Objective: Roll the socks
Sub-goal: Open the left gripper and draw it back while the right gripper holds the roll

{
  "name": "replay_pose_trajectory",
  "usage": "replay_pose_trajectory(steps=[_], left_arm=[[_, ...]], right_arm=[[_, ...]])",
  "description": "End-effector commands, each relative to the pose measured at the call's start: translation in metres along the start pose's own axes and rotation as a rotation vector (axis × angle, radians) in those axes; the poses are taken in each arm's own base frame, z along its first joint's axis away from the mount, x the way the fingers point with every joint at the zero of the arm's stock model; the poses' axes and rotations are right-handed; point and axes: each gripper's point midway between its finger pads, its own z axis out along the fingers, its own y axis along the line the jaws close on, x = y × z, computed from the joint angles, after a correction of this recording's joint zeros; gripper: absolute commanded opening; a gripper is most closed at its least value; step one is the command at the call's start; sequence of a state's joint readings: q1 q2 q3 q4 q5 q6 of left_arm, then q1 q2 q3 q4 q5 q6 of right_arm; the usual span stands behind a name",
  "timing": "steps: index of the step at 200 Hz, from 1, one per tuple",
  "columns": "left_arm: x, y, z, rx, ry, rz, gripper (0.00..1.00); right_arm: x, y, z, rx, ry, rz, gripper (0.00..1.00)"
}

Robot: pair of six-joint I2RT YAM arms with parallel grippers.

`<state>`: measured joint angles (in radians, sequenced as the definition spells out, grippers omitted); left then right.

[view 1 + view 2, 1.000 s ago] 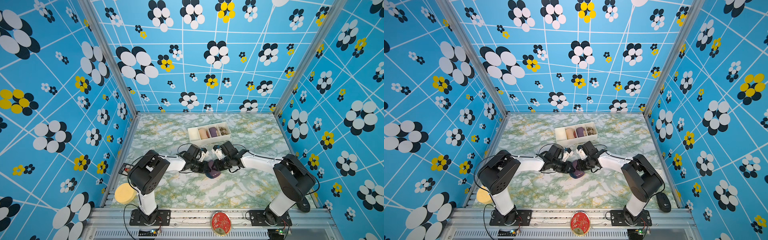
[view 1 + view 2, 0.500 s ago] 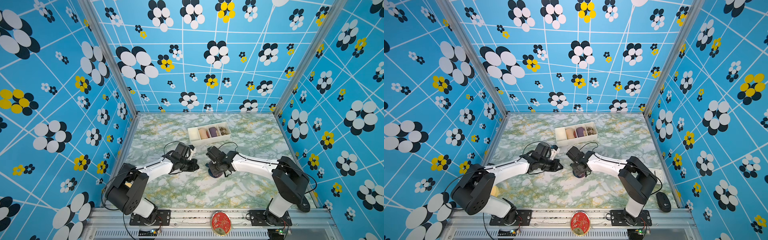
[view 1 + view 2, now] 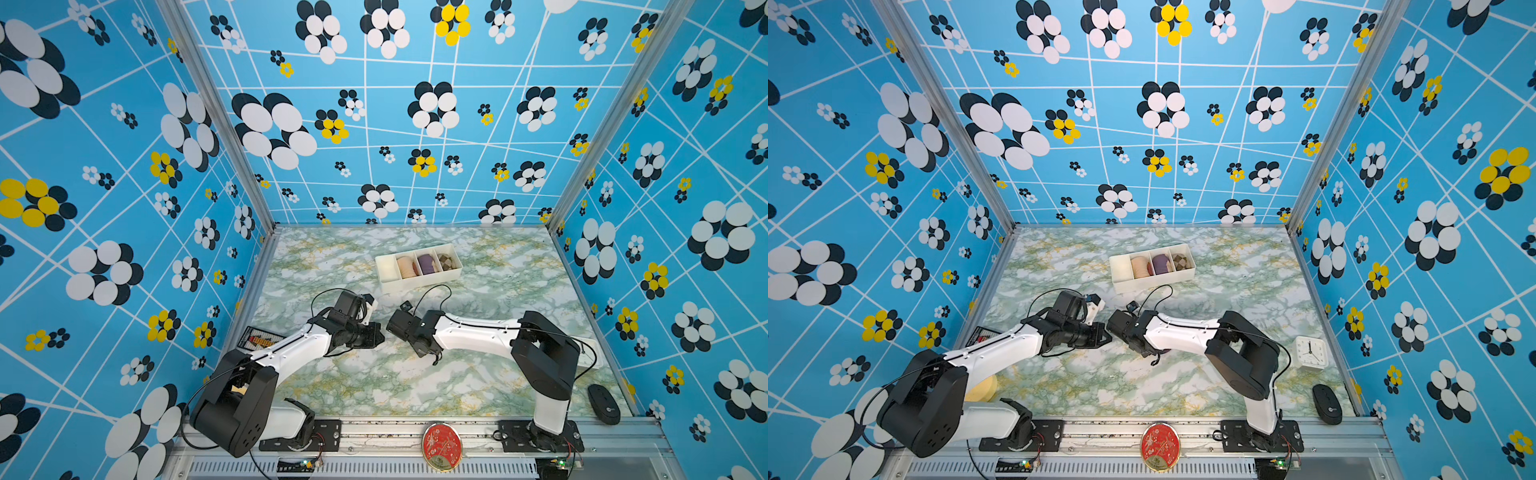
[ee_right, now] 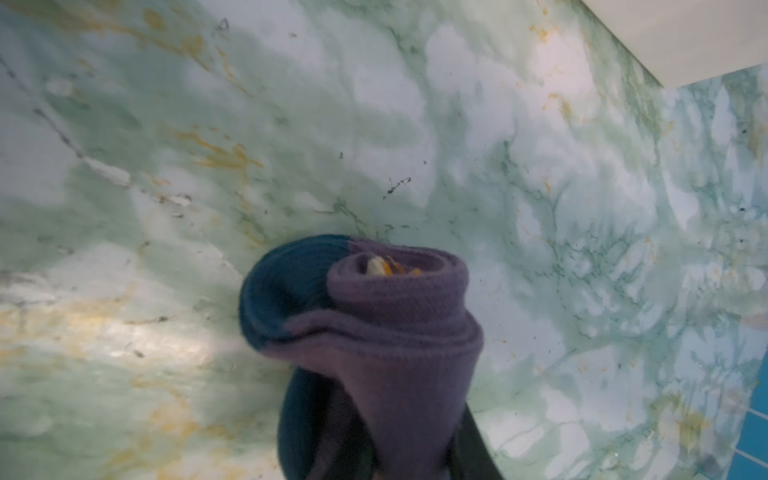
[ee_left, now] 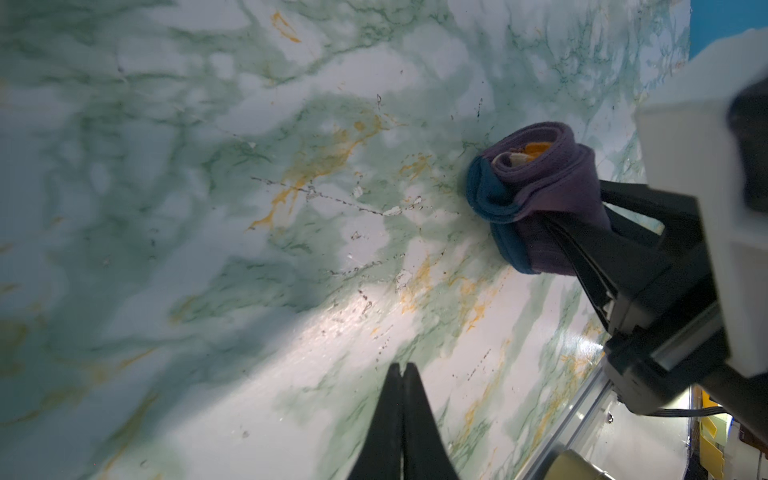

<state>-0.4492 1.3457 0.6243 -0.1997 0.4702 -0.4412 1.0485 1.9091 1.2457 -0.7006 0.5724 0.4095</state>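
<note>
The socks (image 4: 374, 316) are a purple roll with a dark teal end and a bit of orange at the core. My right gripper (image 4: 399, 440) is shut on the roll, its black fingers (image 5: 582, 241) clamping the purple side, and the roll (image 5: 536, 183) hangs close over the marble table. My left gripper (image 5: 401, 368) is shut and empty, its tips pressed together a short way from the roll. In both top views the left gripper (image 3: 376, 334) faces the right arm's wrist near the table's middle, and the roll is hidden under that wrist.
A white divided tray (image 3: 419, 284) at the back holds a peach roll (image 3: 406, 266), a purple roll (image 3: 427, 263) and a brown checked roll (image 3: 446, 262). A clock (image 3: 1309, 353) and a mouse (image 3: 603, 404) lie right, a yellow disc (image 3: 982, 388) front left.
A second ago both grippers met at the roll. The left gripper has drawn back to the left, shut. The right gripper keeps the roll and has turned in place.
</note>
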Motion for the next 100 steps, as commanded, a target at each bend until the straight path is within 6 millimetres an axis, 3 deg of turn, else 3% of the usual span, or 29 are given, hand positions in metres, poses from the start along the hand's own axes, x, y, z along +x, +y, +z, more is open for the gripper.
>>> replay_pose_trajectory(steps=[1,60,100], left_arm=[[0.006,0.007,-0.005,-0.015,0.004,0.005,0.06],[0.005,0.010,-0.012,-0.008,-0.011,-0.006,0.06],[0.004,0.010,-0.009,-0.001,-0.006,-0.015,0.06]], right_arm=[[0.025,0.005,0.013,0.045,0.090,-0.036,0.03],[0.028,0.023,0.007,-0.095,0.057,0.034,0.42],[0.024,0.024,-0.001,-0.134,0.018,0.055,0.49]])
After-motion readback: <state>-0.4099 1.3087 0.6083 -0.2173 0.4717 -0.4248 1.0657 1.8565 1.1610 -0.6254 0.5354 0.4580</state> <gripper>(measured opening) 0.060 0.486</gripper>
